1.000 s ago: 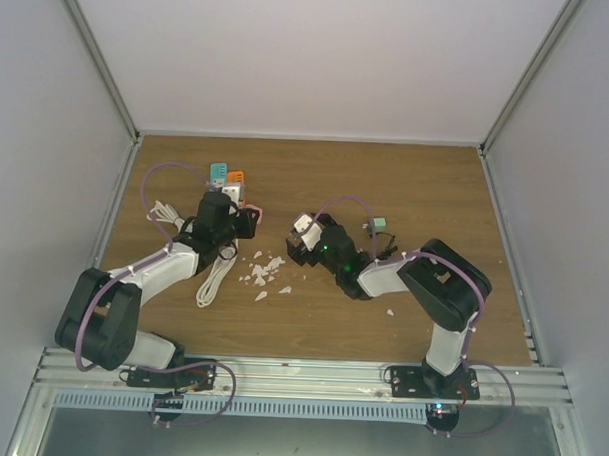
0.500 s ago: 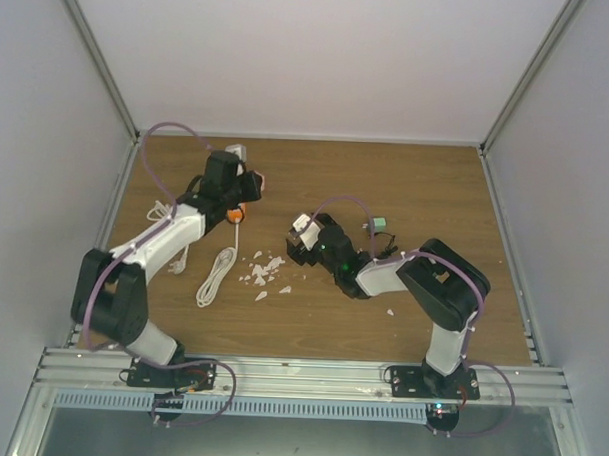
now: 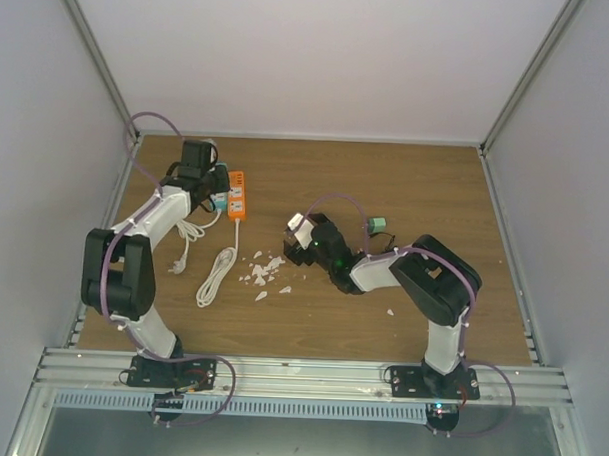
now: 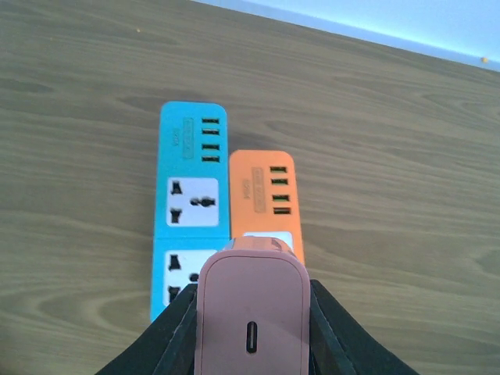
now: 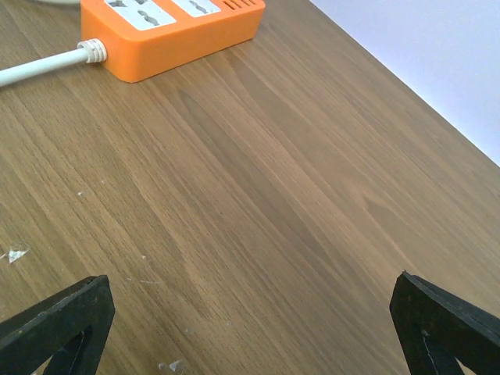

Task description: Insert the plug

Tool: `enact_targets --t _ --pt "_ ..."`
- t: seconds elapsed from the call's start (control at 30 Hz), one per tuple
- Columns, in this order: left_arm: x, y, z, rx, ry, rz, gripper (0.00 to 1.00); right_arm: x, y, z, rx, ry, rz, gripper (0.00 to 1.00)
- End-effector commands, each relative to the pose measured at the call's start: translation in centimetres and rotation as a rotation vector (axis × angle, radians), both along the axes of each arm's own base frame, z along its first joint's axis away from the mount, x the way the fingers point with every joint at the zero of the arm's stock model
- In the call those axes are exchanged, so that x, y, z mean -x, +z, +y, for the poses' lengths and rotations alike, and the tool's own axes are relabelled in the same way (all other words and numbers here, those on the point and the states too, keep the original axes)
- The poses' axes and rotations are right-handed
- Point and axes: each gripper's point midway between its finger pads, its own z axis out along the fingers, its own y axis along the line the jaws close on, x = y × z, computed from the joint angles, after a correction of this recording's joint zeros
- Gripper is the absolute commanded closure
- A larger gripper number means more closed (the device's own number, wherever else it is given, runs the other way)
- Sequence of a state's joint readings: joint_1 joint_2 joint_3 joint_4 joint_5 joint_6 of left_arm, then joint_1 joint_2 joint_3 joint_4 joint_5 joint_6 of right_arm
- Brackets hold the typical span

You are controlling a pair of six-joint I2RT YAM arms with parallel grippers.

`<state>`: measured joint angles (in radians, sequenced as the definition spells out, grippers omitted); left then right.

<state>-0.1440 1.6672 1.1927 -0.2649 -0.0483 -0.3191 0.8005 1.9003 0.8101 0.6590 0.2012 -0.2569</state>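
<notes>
A pink plug (image 4: 251, 312) with a small slot in its back face sits between the black fingers of my left gripper (image 4: 251, 293), which is shut on it. Below and ahead of it two power strips lie side by side, a blue one (image 4: 191, 211) and an orange one (image 4: 264, 195), each with sockets and USB ports. From above, the left gripper (image 3: 201, 174) hangs at the far left beside the orange strip (image 3: 237, 196). My right gripper (image 3: 299, 233) hovers open over bare wood at the table's middle, its fingertips (image 5: 55, 328) wide apart, the orange strip (image 5: 172, 27) ahead.
A coiled white cable (image 3: 218, 275) runs from the orange strip toward the near side. White scraps (image 3: 265, 270) lie scattered at the middle. A small green block (image 3: 377, 225) sits by the right arm. Grey walls close in the table on three sides.
My left arm has swung from above the strips toward the far-left corner, carrying the pink plug. The orange strip now shows uncovered. The right arm has barely shifted.
</notes>
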Motion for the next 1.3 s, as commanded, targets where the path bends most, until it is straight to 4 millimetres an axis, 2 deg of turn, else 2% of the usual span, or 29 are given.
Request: enact_targets --t 0.0,0.17,0.37,0.5,0.77,0.87,1.1,1.27 --pt "-2.2 0.9 -0.4 -0.042 -0.077 -0.023 1.0 -0.2 -0.6 0.8 0.013 0.009 0.006 0.0" --pt "-3.0 -2.2 -0.5 -0.065 -0.096 0.047 1.0 -0.3 -0.9 1.0 0.027 0.008 0.01 0.0" --pt "-3.8 -3.7 -0.1 -0.093 -0.078 0.089 1.0 -0.1 -1.0 1.4 0.03 0.015 0.01 0.0" --pt "-3.6 -4.3 -0.1 -0.081 -0.061 0.111 1.0 -0.2 -1.3 1.5 0.041 0.015 0.01 0.0" --pt "-3.5 -7.0 0.0 -0.102 -0.068 0.172 1.0 -0.2 -1.6 1.6 0.054 0.013 0.007 0.01" --pt "-3.6 -6.8 -0.3 -0.09 -0.079 0.17 1.0 -0.2 -1.7 1.6 0.06 0.013 0.007 0.0" --pt "-3.7 -4.8 -0.9 -0.07 -0.106 0.156 1.0 -0.3 -1.8 1.6 0.068 0.007 0.005 0.0" --pt "-3.4 -5.6 -0.9 -0.076 -0.115 0.186 1.0 -0.4 -1.9 1.5 0.075 0.003 0.004 0.0"
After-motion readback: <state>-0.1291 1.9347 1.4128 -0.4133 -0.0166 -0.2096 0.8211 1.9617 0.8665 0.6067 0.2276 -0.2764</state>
